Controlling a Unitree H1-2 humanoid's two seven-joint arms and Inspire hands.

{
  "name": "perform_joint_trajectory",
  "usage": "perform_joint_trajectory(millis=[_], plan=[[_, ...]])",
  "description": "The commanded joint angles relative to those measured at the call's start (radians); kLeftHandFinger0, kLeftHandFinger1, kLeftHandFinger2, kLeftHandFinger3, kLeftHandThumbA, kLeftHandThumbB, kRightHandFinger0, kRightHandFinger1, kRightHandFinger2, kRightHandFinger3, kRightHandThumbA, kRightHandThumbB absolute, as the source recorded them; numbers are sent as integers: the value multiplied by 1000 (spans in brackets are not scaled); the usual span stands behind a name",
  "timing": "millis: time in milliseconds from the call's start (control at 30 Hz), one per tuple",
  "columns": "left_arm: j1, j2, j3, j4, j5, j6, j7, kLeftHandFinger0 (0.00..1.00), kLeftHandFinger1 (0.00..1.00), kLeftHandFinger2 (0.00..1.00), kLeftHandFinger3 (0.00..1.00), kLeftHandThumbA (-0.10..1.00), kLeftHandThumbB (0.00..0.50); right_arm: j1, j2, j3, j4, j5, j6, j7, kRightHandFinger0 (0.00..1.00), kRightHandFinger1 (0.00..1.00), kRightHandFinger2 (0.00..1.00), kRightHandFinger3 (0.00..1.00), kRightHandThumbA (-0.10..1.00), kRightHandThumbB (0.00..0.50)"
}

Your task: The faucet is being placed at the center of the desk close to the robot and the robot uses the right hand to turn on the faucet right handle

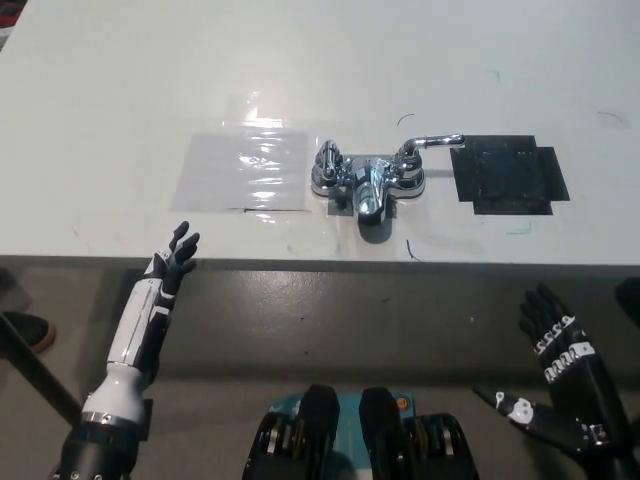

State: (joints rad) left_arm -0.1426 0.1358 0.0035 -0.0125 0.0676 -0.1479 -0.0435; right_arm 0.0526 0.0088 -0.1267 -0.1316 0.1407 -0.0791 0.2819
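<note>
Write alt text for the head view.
A chrome faucet sits mid-table, its right handle pointing at a black patch. Both hands hang open: white left hand at the near edge, black right hand below it.

chrome faucet (367,180), white desk (120,100), black tape patch (508,178), clear film (243,170)
</note>
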Motion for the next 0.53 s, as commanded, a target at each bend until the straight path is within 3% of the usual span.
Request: perform_joint_trajectory(millis=[0,133,233,400,500], plan=[[-14,13,-9,-52,2,-21,-17,1000,1000,1000,1000,1000,301,-41,6,9,23,-47,-153,-56,1000,1000,1000,1000,1000,105],[-3,12,-13,-55,-1,-15,-19,1000,1000,1000,1000,1000,299,-34,1,14,35,-45,-179,-58,1000,1000,1000,1000,1000,93],[2,14,-13,-58,-1,-17,-19,1000,1000,1000,1000,1000,285,-31,0,19,40,-46,-183,-63,1000,1000,1000,1000,1000,107],[8,12,-12,-67,-3,-10,-18,1000,1000,1000,1000,1000,306,-26,3,29,34,-32,-165,-72,1000,1000,1000,1000,1000,151],[12,14,-13,-69,-1,-8,-19,1000,1000,1000,1000,1000,309,-28,2,34,32,-31,-166,-73,1000,1000,1000,1000,1000,136]])
